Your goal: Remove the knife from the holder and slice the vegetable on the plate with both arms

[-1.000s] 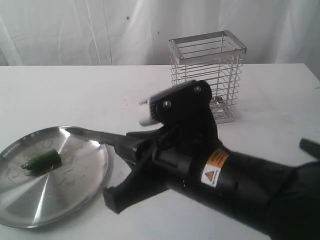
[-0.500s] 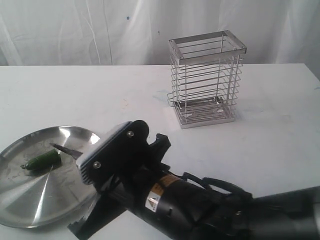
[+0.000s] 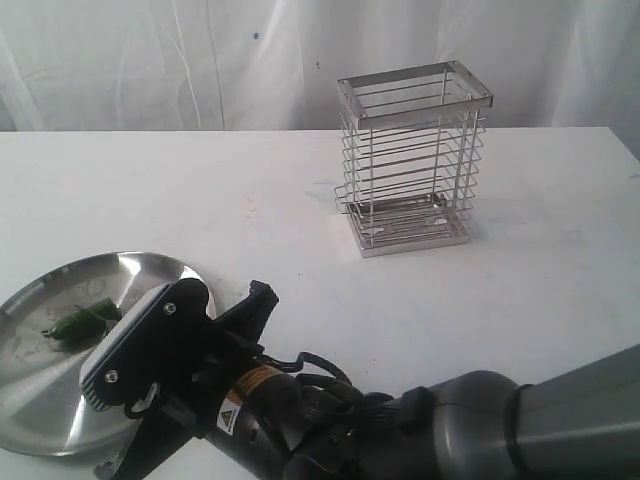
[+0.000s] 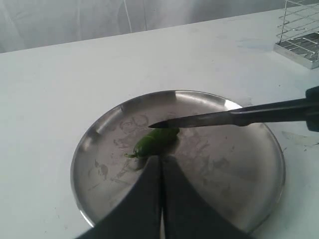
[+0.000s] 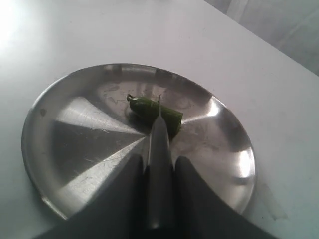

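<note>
The right claw (image 5: 159,167) is clamped partway closed on the black handle of the knife (image 4: 224,118). A second ago it was carrying the knife across the middle of the counter (image 3: 200,190), in front of the holder. It has since swung down to the plate, and the dark, tapering blade now points over the vegetable (image 4: 155,141). I cannot tell whether the tip touches it. The left claw (image 4: 160,164) is pinched fully shut on nothing, its smooth black tips still held back from the vegetable and the plate (image 4: 234,174).

By my reading the fetch is done and the first cut is next, though the vegetable is not yet steadied.

The vegetable is a stubby dark green piece with a glossy skin and a blunt cut end. The plate is round, shallow, shiny steel, scuffed and streaked, near the counter's front left corner. The counter is matte white. The holder (image 3: 415,160), a tall box of thin silver wire with a flat rim, stands empty towards the back edge.
</note>
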You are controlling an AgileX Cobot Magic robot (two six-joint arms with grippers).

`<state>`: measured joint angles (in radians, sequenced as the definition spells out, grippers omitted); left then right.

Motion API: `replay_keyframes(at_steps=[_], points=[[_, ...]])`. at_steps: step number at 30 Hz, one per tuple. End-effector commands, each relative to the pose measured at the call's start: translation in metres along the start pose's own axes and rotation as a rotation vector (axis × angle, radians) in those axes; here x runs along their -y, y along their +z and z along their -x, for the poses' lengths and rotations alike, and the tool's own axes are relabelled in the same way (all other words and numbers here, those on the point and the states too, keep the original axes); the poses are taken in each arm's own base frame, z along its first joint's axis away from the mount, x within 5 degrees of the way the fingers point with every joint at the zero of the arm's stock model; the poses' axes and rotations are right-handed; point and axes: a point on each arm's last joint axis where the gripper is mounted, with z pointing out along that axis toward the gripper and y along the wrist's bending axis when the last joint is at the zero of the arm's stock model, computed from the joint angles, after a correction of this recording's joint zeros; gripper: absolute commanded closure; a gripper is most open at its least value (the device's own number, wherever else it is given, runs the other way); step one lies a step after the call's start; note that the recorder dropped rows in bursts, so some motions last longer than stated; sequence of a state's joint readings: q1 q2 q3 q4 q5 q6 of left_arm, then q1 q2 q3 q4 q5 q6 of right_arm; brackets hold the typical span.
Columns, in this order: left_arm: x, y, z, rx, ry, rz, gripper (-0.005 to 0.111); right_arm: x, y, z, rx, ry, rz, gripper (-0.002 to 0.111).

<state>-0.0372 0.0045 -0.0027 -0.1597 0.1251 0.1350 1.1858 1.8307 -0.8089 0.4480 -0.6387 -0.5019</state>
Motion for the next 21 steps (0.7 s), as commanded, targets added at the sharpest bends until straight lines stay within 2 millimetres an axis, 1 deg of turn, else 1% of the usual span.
replay_keyframes(at_steps=[1,4,7,13,21], points=[[0.0003,0.0000,-0.0006,0.003,0.000,-0.005,0.107,0.0044,0.0010,0.0073,0.061,-0.055,-0.052,0.108],[0.0003,0.0000,-0.0006,0.003,0.000,-0.005,0.107,0.0049,0.0013,0.0078,0.073,-0.073,-0.061,0.108],[0.0003,0.0000,-0.0006,0.003,0.000,-0.005,0.107,0.0042,0.0031,0.0039,0.057,-0.067,-0.061,0.108],[0.0003,0.0000,-0.0006,0.003,0.000,-0.005,0.107,0.0061,0.0033,0.0014,0.039,0.099,-0.080,0.108],[0.0003,0.0000,-0.0006,0.003,0.000,-0.005,0.107,0.0059,0.0033,-0.0003,0.022,0.106,-0.078,0.108]])
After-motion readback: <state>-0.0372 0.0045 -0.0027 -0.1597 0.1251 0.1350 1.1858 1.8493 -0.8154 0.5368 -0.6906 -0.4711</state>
